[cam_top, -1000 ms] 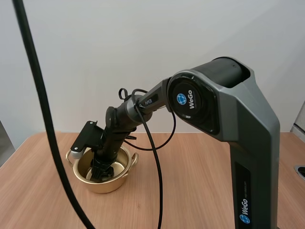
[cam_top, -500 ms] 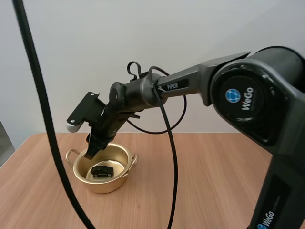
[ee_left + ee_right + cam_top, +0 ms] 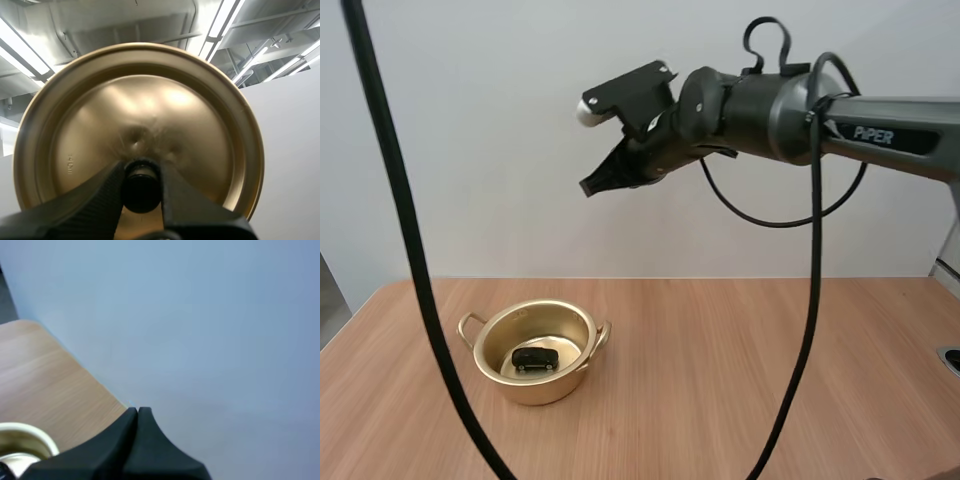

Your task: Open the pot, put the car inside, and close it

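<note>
An open golden pot [image 3: 535, 350] stands on the wooden table at the left, with a small black toy car [image 3: 535, 359] lying on its bottom. High above it and to the right my right gripper [image 3: 590, 187] hangs in the air, shut on nothing. Its fingers [image 3: 136, 416] lie together as one dark wedge, with the pot's rim [image 3: 25, 432] beside them. My left gripper [image 3: 141, 187] pinches the black knob [image 3: 140, 186] of the golden lid [image 3: 140, 130], whose top side faces the camera.
The wooden table [image 3: 720, 380] stretches bare to the right of the pot. A white wall stands behind it.
My right gripper rose out of the pot, leaving the car inside, swung up and to the right, and shut. The left gripper kept its hold on the lid.
</note>
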Motion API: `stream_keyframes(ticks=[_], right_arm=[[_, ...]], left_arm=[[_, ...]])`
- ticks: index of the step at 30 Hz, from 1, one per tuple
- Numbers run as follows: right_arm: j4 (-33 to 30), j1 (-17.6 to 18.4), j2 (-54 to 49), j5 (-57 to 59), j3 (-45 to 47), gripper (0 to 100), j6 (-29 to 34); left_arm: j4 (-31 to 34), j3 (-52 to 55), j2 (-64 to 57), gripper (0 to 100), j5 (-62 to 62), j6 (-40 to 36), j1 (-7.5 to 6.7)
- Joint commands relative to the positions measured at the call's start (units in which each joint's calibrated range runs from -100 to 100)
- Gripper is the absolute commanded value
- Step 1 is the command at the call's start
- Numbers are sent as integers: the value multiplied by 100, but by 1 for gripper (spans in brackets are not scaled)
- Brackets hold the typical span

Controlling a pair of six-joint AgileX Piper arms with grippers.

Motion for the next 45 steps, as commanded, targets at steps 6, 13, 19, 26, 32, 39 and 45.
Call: stream_keyframes(ticks=[6, 13, 19, 26, 32, 39, 45], right_arm=[[468, -1675, -1397, -1793, 1124, 0, -28], [380, -2001, -2883, -2085, 2386, 0, -373], [701, -2001, -3687, -1852, 2970, 0, -331], [930, -2001, -3783, -1354, 2997, 0, -331], [930, -2001, -3898, -1148, 2997, 0, -331], [930, -2001, -3898, -1083, 2997, 0, -331], [930, -2001, -3898, -1065, 2997, 0, -331]], left_arm=[[-4, 95, 5, 0, 1161, -55, 0], [1370, 1449, 9, 0, 1530, -415, 0], [2229, 2968, 179, 0, 1794, -557, 0], [2543, 3684, 761, 0, 2598, -661, 0], [2532, 3698, 1646, 0, 3505, -661, 0], [2532, 3698, 2393, 0, 3772, -661, 0], [2532, 3698, 3004, 0, 4489, -626, 0]])
